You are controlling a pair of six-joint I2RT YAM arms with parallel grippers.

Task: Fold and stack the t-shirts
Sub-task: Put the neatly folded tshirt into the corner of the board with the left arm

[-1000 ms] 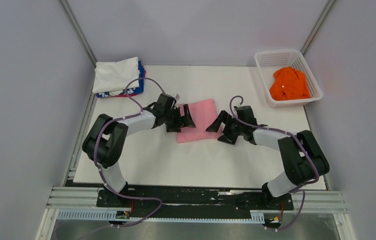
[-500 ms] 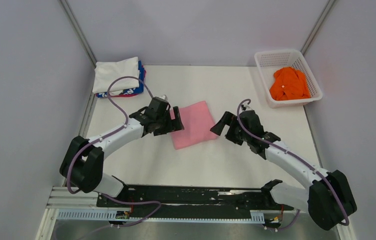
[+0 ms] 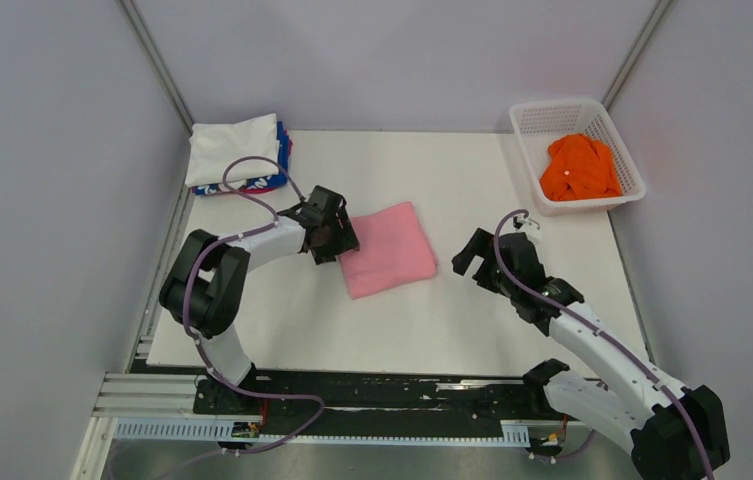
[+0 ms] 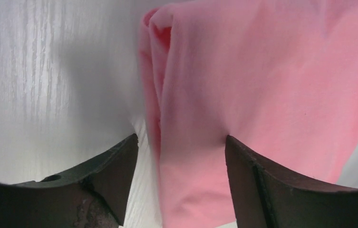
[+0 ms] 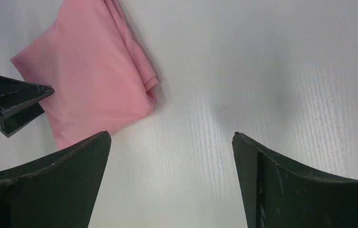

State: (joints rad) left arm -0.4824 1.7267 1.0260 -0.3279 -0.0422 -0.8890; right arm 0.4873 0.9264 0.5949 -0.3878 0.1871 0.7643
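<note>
Four t-shirts were in view, one of each colour. One pink t-shirt point(image 3: 387, 248) lay folded to a rough rectangle near the middle of the white surface point(image 3: 432, 320). One white t-shirt point(image 3: 232, 150) lay folded on top of one blue and red t-shirt point(image 3: 274, 180) at the far left corner, the lower one showing only along its right and near edges. One orange t-shirt point(image 3: 580, 167) sat crumpled inside the single white mesh basket point(image 3: 530, 118) at the far right corner. There were two arms, each with one hand.

The left arm was bent at the elbow and reached inward, its left hand point(image 3: 337, 238) low at the pink t-shirt's left edge. In the left wrist view its two fingers stood apart with that layered edge between them; the cloth did not look pinched, so the hand was moderately wide and held nothing.

The right arm stretched forward and up from its base in a long line, and its right hand point(image 3: 474, 256) stood off to the right of the pink t-shirt, clear of it, with bare surface between. The right wrist view showed its fingers spread wide over the surface, the pink t-shirt's right corner lying beyond the left finger.
</note>
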